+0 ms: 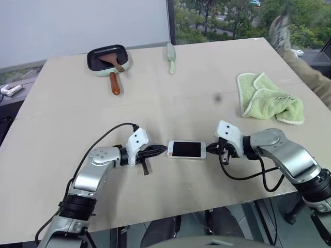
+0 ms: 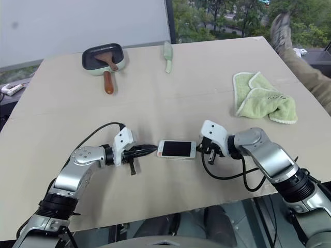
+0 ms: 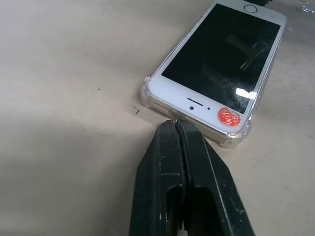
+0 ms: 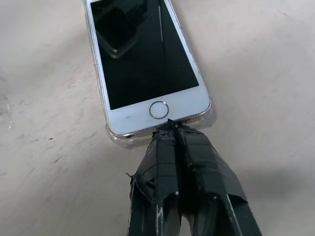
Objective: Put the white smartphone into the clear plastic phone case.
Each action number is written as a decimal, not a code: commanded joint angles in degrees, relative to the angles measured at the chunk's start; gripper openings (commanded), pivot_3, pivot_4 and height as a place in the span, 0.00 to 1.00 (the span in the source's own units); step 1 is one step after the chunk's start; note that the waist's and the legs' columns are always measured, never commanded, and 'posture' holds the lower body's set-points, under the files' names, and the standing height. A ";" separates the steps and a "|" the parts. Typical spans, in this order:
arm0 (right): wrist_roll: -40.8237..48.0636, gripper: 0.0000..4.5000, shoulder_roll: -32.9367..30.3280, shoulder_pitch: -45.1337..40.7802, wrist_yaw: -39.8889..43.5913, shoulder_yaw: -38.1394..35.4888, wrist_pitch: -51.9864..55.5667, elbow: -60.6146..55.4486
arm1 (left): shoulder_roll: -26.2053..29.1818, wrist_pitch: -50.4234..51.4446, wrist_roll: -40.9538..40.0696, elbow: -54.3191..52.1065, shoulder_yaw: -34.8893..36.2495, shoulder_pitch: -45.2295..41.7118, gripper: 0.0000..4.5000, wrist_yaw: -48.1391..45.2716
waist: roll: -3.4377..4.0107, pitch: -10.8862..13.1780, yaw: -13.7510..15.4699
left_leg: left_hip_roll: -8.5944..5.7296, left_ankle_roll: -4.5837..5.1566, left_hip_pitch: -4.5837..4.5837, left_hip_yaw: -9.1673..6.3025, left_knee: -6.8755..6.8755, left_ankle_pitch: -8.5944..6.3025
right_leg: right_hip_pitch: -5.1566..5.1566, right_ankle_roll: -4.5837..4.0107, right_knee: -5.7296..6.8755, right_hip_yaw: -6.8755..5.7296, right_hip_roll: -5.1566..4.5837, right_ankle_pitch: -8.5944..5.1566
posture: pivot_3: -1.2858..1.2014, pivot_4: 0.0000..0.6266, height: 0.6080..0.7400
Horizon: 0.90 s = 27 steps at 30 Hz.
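Note:
The white smartphone lies flat, screen up, near the table's front middle. The clear plastic phone case surrounds it; its see-through rim and bumper corners show around both ends. My left gripper is shut, its tips pressed against the earpiece end, beside a red sticker. My right gripper is shut too, its taped tips touching the end with the home button. Neither gripper holds anything.
At the table's back left stands a dark square pan with a brown-handled spatula in it, and a pale green utensil lies near it. A crumpled green towel sits at the right. A person's leg and shoe rest at the table's far right corner.

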 commanded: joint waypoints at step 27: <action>6.21 0.01 6.32 8.13 -2.55 -17.85 -12.58 -4.14 | -2.15 7.52 -8.83 -10.21 4.10 -3.53 0.00 0.49 | -0.06 0.03 0.60 | -0.02 0.00 -0.30 0.02 0.02 0.00 | -0.33 0.00 0.06 0.03 -0.01 0.00 | 0.52 0.24 1.00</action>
